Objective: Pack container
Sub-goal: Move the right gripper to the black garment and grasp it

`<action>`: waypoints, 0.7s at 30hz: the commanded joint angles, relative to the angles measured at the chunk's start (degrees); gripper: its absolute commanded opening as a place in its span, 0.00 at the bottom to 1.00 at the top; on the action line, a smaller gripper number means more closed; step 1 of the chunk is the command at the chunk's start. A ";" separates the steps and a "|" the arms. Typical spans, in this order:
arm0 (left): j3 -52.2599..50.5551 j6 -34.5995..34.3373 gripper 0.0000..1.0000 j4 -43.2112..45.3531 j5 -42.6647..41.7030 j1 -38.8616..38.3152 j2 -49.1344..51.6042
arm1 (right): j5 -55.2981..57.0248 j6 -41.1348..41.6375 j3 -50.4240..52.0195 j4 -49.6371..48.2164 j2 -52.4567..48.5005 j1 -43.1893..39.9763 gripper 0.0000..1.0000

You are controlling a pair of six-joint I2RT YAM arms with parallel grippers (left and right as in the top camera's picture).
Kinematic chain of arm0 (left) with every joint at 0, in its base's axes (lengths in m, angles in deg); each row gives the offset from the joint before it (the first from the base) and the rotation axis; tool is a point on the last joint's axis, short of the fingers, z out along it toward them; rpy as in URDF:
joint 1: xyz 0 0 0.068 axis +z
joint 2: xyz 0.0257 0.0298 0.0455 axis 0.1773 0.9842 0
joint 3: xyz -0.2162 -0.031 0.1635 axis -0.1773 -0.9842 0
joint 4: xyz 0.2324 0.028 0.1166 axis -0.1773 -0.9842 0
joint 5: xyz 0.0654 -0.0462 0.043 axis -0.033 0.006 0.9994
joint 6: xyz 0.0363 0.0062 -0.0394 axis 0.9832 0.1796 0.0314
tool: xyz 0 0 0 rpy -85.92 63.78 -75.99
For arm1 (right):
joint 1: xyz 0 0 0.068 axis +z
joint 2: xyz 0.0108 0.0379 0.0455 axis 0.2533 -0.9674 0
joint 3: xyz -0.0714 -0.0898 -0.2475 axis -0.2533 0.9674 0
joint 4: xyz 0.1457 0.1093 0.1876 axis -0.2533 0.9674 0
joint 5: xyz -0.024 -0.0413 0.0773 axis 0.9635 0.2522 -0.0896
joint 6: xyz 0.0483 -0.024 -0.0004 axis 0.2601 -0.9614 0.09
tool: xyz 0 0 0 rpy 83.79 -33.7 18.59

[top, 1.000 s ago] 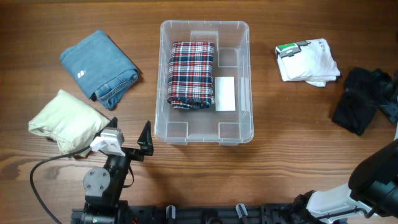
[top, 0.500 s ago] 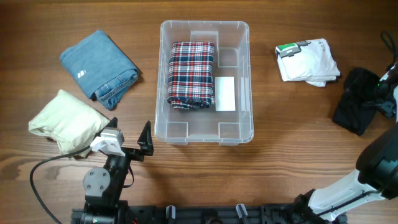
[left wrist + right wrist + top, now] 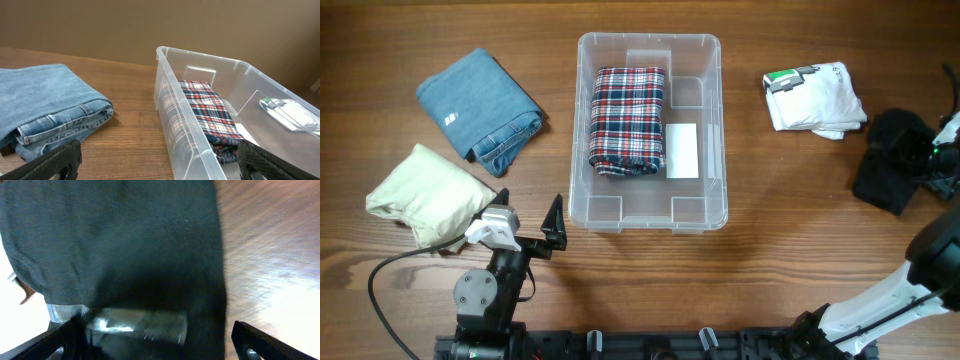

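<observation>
Container (image 3: 648, 226) sits at the middle of the surface, long axis running near to far, with a folded plaid cloth (image 3: 628, 120) filling its left half and a white label (image 3: 682, 150) showing through the bare right half. It looks like thin, clear plastic. I judge it light, fairly stiff at the thick rim but likely to flex in the walls, and smooth enough to slip. The rim along a short side is the safest place to pinch if it needs steadying.

Left gripper (image 3: 530, 222) is parked near the container's near-left corner, jaws apart and holding nothing. Right gripper (image 3: 157, 339) is at the far right over a black garment (image 3: 885, 170), jaws spread wide with cloth between them, not yet clamped. That garment is soft and limp, so a thick fold is best.
</observation>
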 commanded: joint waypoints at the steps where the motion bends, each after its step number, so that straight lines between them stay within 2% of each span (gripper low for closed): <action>1: -0.48 0.94 1.00 0.15 -0.46 -0.26 -0.04 | -7.19 -5.07 0.13 0.42 -4.66 0.15 1.00; 7: -0.48 0.94 1.00 0.15 -0.46 -0.26 -0.04 | -11.91 -6.03 0.13 0.20 -6.75 0.17 1.00; 11: -0.46 0.94 1.00 0.15 -0.46 -0.26 -0.04 | -12.04 -3.85 0.11 -0.07 -6.75 0.20 1.00; 13: -0.48 0.94 1.00 0.15 -0.46 -0.26 -0.04 | -12.07 -3.28 0.11 -0.07 -6.75 0.20 0.96; 17: -0.48 0.94 1.00 0.15 -0.46 -0.26 -0.04 | -12.13 -0.74 -1.07 1.09 -6.73 0.20 0.77; 20: -0.48 0.94 1.00 0.15 -0.46 -0.26 -0.04 | -12.11 0.66 -4.15 3.91 -6.73 0.20 0.40; 21: -0.48 0.94 1.00 0.15 -0.46 -0.26 -0.04 | -12.13 1.55 -5.35 5.01 -6.73 0.20 0.37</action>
